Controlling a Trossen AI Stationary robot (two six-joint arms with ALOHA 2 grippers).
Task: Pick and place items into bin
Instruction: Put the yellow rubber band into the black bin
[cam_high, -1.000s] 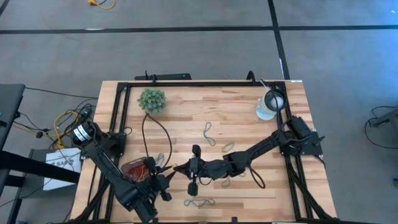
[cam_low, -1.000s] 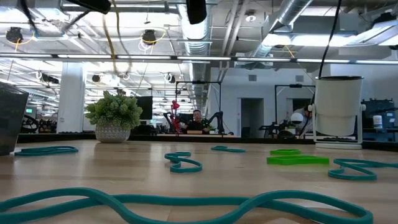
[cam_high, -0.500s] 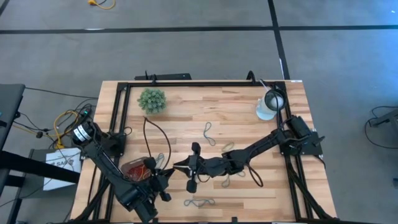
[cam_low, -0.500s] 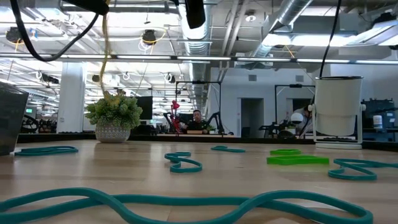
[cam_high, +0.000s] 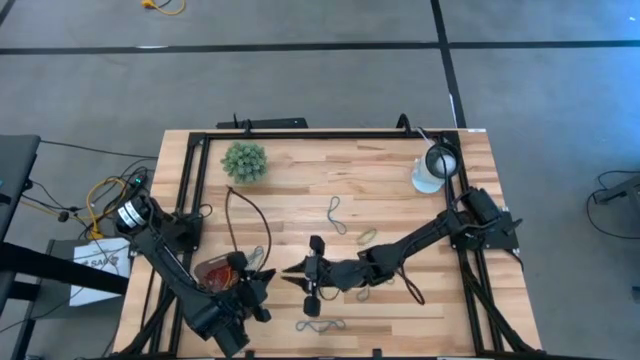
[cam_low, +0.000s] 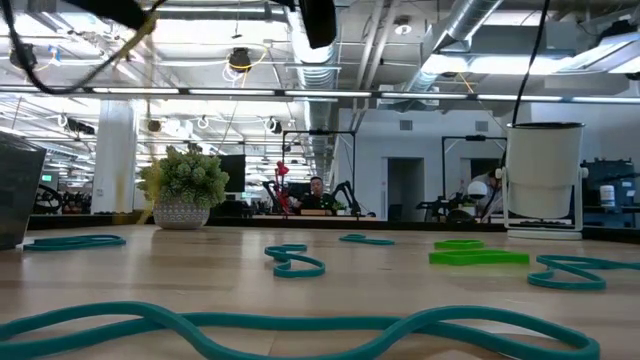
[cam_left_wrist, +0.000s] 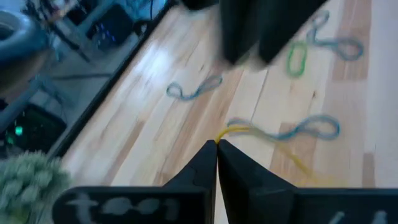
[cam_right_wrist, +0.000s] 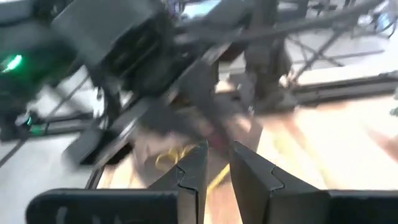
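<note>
We see the left gripper (cam_left_wrist: 216, 149) with its fingers pressed together, pinching the end of a yellow band (cam_left_wrist: 264, 138), which stretches away from the tips across the wood in the left wrist view. In the high view this gripper (cam_high: 268, 277) sits in the lower left of the frame, just right of the bin (cam_high: 219, 273). The bin lies at the lower-left part of the table (cam_high: 390, 170) and already holds a clump of red and yellow bands, so part of the job looks done. The right gripper (cam_high: 308, 277) is in the lower centre of the high view, close to the left one, and its fingers stand a little spread with nothing between them in the right wrist view (cam_right_wrist: 217, 163). Plenty is left, we judge: a blue-grey band (cam_high: 335, 213) at centre, a yellow-green band (cam_high: 367, 236) just right of it, another blue-grey band (cam_high: 320, 325) near the bottom edge, and one more under the right arm, hard to make out. The low view shows several teal-looking loops on the wood, one (cam_low: 295, 262) mid-frame. The yellow band is not yet in the bin; next we expect it carried over and dropped. The plant ball (cam_high: 244, 160), upper left, and the white lamp-like object (cam_high: 435, 168), upper right, are not task items.
</note>
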